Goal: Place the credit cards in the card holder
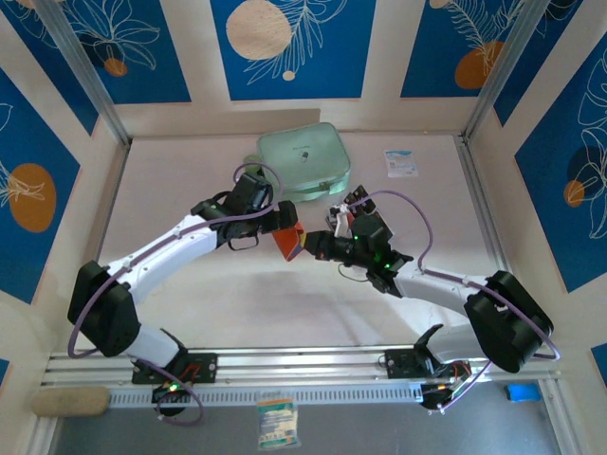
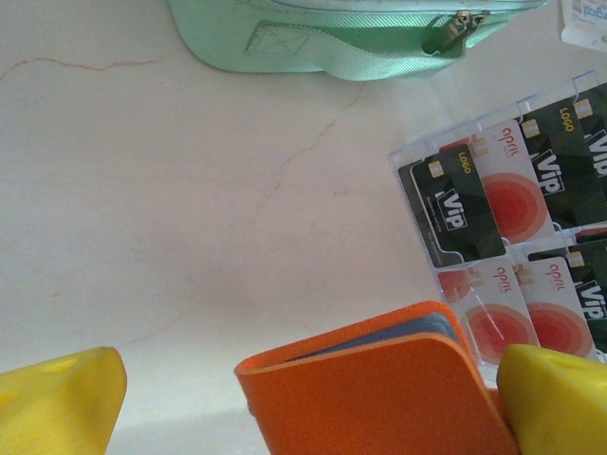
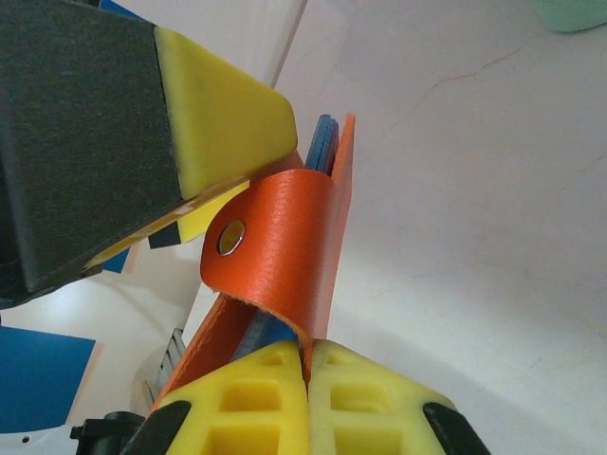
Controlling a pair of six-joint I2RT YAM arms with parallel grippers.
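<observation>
One grained orange card holder, round snap.

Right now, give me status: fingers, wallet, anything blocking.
Right fingers shut on orange wallet. Left fingers open, wallet between them. Cards in clear rack beside it.

The left side of the bench and the near strip between the arm bases are bare, so a gripper could pass there. Behind the middle, the mint-green zip case and the clear card rack stand in the way. In the centre, the left gripper and the right gripper crowd the orange card holder.
</observation>
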